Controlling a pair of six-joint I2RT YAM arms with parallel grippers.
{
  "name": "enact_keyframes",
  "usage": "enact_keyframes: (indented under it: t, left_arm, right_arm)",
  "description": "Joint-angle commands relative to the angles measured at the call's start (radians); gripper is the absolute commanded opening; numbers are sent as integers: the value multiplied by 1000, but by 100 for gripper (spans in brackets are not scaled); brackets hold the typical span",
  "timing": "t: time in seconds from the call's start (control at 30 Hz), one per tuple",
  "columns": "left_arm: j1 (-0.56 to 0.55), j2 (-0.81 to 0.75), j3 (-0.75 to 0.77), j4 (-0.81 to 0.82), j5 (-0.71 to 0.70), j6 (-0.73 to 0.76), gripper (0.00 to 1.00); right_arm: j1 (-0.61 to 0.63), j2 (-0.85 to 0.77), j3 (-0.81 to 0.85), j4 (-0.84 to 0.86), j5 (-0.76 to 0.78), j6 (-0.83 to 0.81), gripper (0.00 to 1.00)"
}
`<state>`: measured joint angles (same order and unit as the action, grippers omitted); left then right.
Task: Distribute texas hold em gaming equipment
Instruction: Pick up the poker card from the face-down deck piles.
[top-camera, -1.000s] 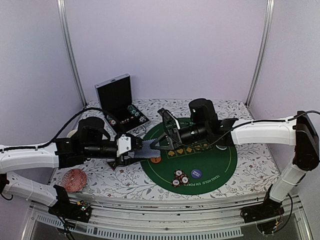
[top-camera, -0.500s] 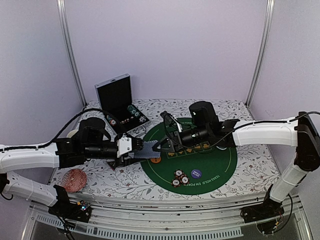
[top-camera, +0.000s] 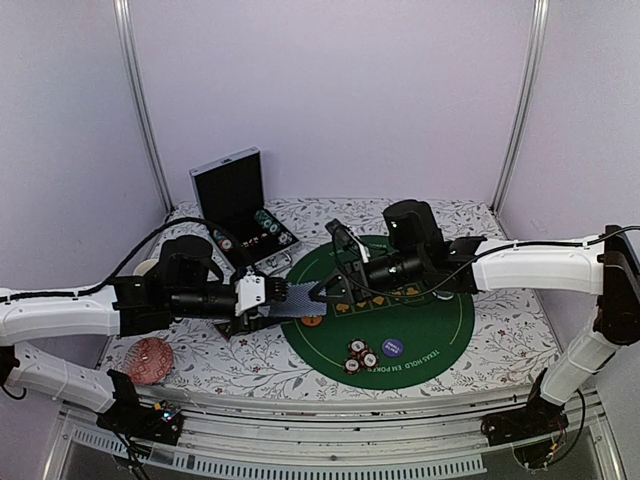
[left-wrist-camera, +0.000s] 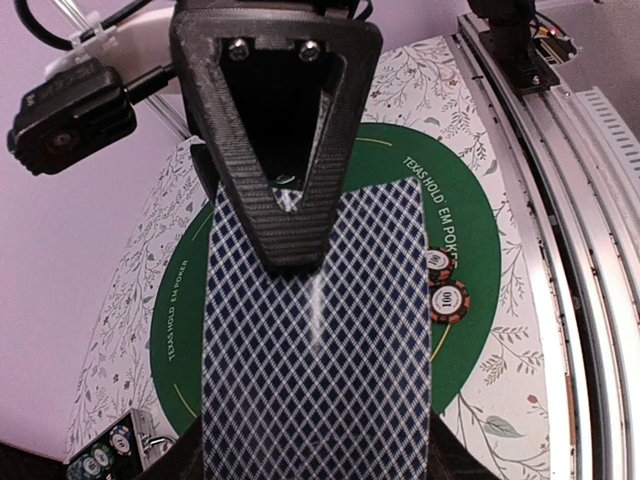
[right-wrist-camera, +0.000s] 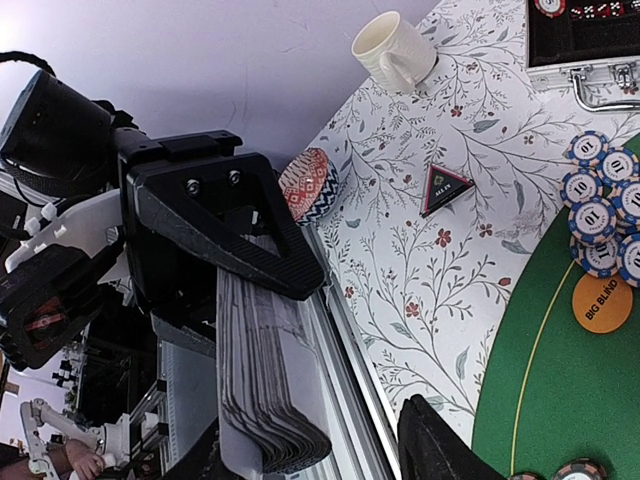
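A: Top view. Deck position, hands?
B: Off the table and level: deck of cards (top-camera: 292, 298), near end pinched in the left gripper (top-camera: 272, 298), above the left rim of the round green mat (top-camera: 440, 325). At the far end, right gripper (top-camera: 326, 278), fingers spread, not clamped. Just below the deck, orange button (top-camera: 312, 320); toward the mat's front, purple button (top-camera: 392, 347) and a cluster of poker chips (top-camera: 360, 355). Open metal case (top-camera: 235, 195) behind, red patterned disc (top-camera: 152, 358) front left.
A: Any writing?
B: "TEXAS HOLD EM POKER" along the mat's rim.
A: Left wrist?
B: Blue diamond-lattice card back across most of the frame, right gripper's finger (left-wrist-camera: 293, 235) over the top, left gripper's own fingers at the two side edges: closed on the deck. Same rim lettering on both sides. Two chips just right of the deck, one apparently marked "100".
A: Right wrist?
B: Deck edge-on, card edges stepped, just beside one black finger (right-wrist-camera: 215, 230); other finger (right-wrist-camera: 440, 445) well apart, so jaws wide, holding nothing. On the floral cloth (right-wrist-camera: 420, 280): black triangular marker (right-wrist-camera: 445, 188), lettering too small to read; cream mug (right-wrist-camera: 395, 50) beyond it; disc by the table edge. At the mat's edge, blue chips (right-wrist-camera: 605, 205) marked "10"; orange button reading "BIG BLIND" just beside them on the green.
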<state>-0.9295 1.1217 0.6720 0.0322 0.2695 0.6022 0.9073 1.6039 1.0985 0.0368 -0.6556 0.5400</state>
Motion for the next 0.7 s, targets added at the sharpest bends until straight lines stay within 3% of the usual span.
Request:
enact_keyframes:
  t: [0.0, 0.17, 0.37, 0.67]
  left_arm:
    - [-17, 8, 6, 26, 20, 8, 43]
    - [-17, 13, 8, 26, 14, 5, 43]
    - [-17, 21, 10, 25, 12, 5, 43]
    - [-17, 18, 11, 23, 13, 3, 43]
  right_arm:
    - [-9, -25, 21, -26, 8, -30, 51]
    - [-9, -41, 22, -51, 27, -42, 53]
    - [-9, -51, 18, -55, 34, -49, 69]
    - [-9, -79, 25, -86, 54, -58, 71]
